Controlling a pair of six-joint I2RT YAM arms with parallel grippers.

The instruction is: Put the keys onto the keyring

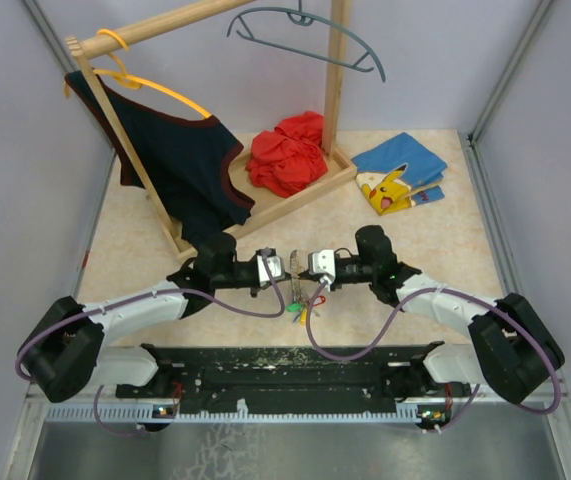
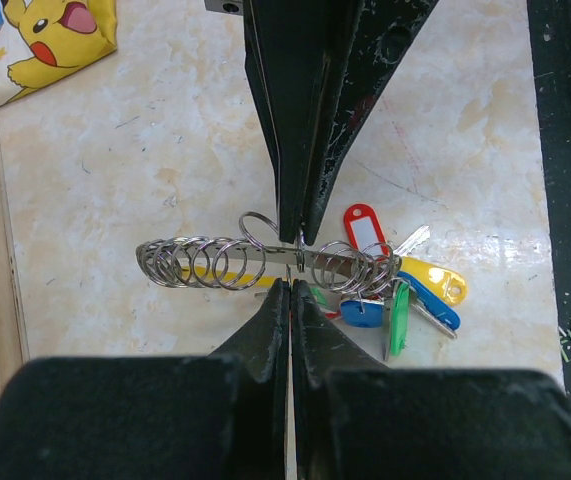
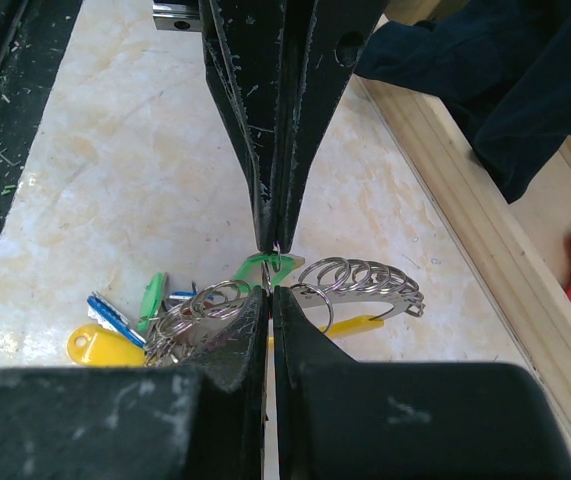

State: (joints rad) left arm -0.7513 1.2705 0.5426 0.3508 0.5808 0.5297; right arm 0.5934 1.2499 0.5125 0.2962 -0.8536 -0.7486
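The left tool [image 2: 295, 262] and the right tool [image 3: 270, 264] each pinched the keyring [image 2: 195, 262] tight — coloured keys [image 2: 433, 281] bunched at one end.

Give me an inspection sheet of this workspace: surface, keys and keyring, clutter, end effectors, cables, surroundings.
Surface: beige marbled table; no spills seen.
Job's things: keyring held between both arms; keys with red, yellow, blue and green tags bunched at one end.
Clutter: red cloth; Pikachu cloth.
End effectors: left end effector shut on keyring; right end effector shut on keyring.
Cables: purple cables loop loosely by both arms.
Surroundings: wooden rack; dark top on orange hanger; grey hanger.
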